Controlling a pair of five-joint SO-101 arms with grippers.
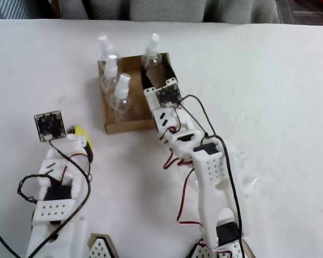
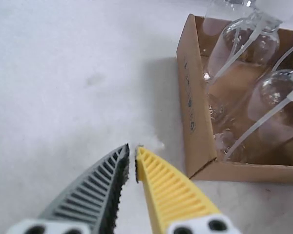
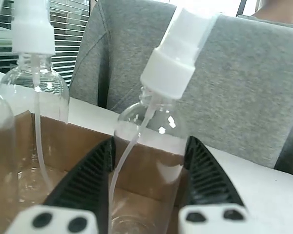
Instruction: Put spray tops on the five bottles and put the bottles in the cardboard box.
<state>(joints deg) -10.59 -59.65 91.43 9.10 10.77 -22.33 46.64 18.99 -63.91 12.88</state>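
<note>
The right claw (image 3: 149,141) is pressed against both sides of a bottle (image 3: 151,122) that wears a spray top and leans slightly in the far right corner of the cardboard box (image 1: 126,127). Three more topped bottles (image 1: 121,94) stand along the box's left side. The left claw (image 2: 133,148) hangs over the surface (image 1: 269,80) near the box's front corner, its fingers almost together and pinching nothing.
</note>
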